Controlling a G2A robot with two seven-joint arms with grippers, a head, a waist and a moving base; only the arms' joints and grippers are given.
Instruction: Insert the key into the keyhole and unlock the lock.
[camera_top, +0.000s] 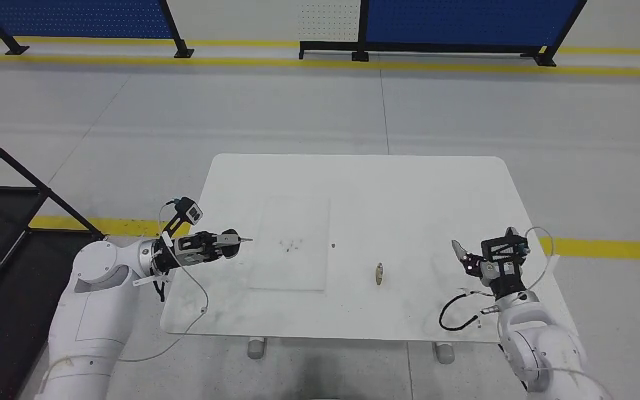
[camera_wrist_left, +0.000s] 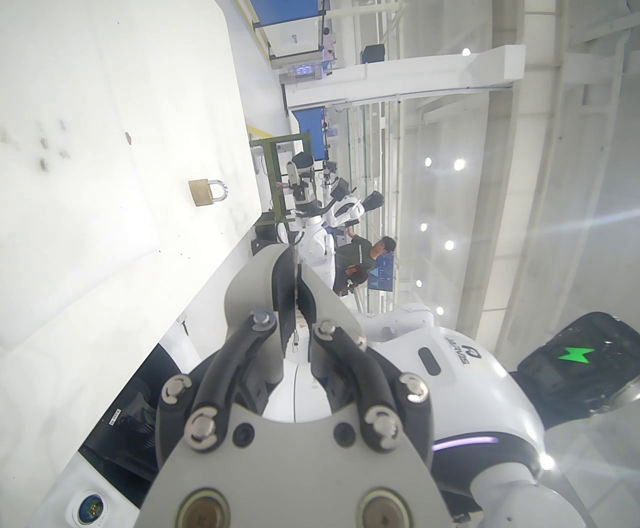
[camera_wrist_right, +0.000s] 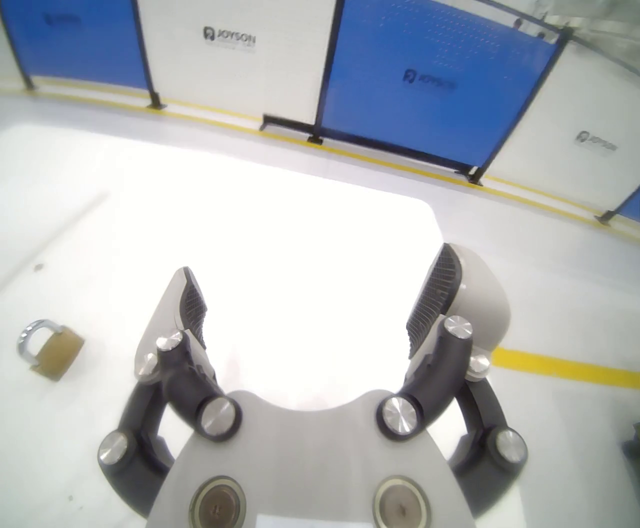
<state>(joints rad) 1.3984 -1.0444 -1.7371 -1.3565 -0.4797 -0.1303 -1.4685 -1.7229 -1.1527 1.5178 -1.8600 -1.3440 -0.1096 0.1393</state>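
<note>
**Fig.: key in L gripper, lock on table**

My L gripper (camera_top: 228, 242) is pinched tight on the key (camera_top: 243, 240), blade poking past the tips, over the table (camera_top: 420, 200) near its left edge. My R gripper (camera_top: 468, 254) stands wide w/ nothing in it, near the right edge. The lock (camera_top: 380, 272) stands upright betw. them, nearer R, right of a white sheet (camera_top: 290, 240).

padlock (camera_wrist_right: 56, 351): matt brass body, glossy metal shackle | table (camera_top: 420, 200): smooth matt white | right gripper (camera_wrist_right: 315, 260) pads (camera_wrist_right: 432, 295): black, ribbed
</note>
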